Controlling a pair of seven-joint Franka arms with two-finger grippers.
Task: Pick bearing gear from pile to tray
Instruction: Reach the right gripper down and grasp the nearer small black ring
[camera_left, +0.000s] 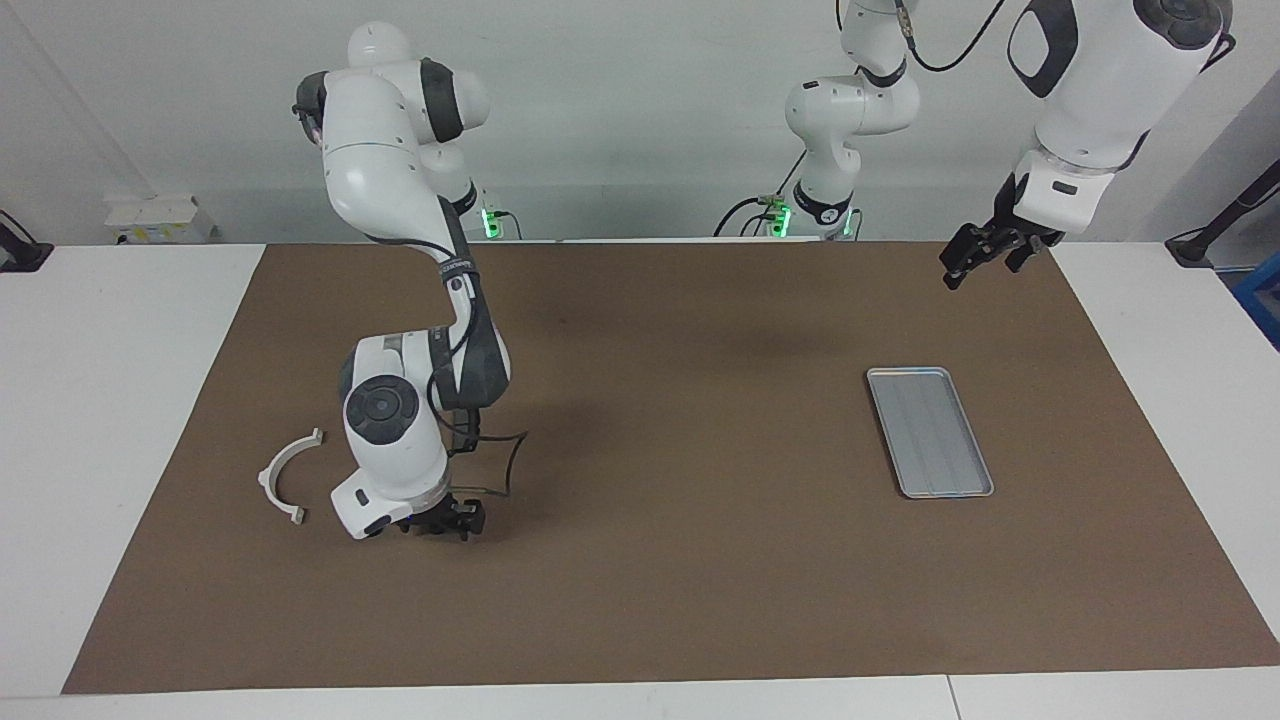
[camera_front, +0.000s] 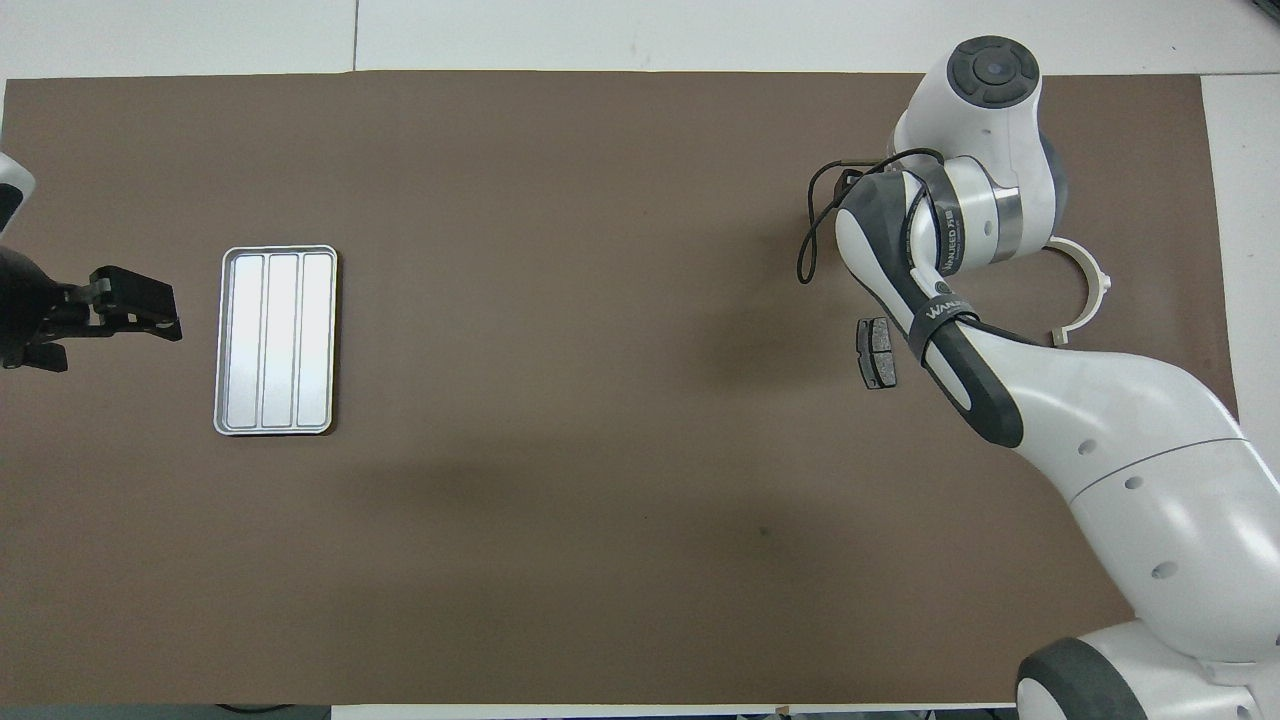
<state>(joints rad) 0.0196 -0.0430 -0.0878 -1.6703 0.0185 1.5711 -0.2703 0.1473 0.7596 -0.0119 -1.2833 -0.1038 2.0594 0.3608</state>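
Beside the white bracket (camera_left: 287, 479), right gripper (camera_left: 447, 522) down.

A silver-grey tray (camera_left: 929, 431) with 3 pale lengthwise bands lies on a plain brown mat (camera_left: 680, 590), alongside a white curved bracket (camera_left: 284, 475) and 1 dark grey brake pad (camera_front: 877, 353), under white-and-dark-grey arms.

A robotics lab — two white arms (camera_left: 400, 200) bolted beside a table (camera_left: 100, 400) under brown matting (camera_left: 650, 600), bare walls.
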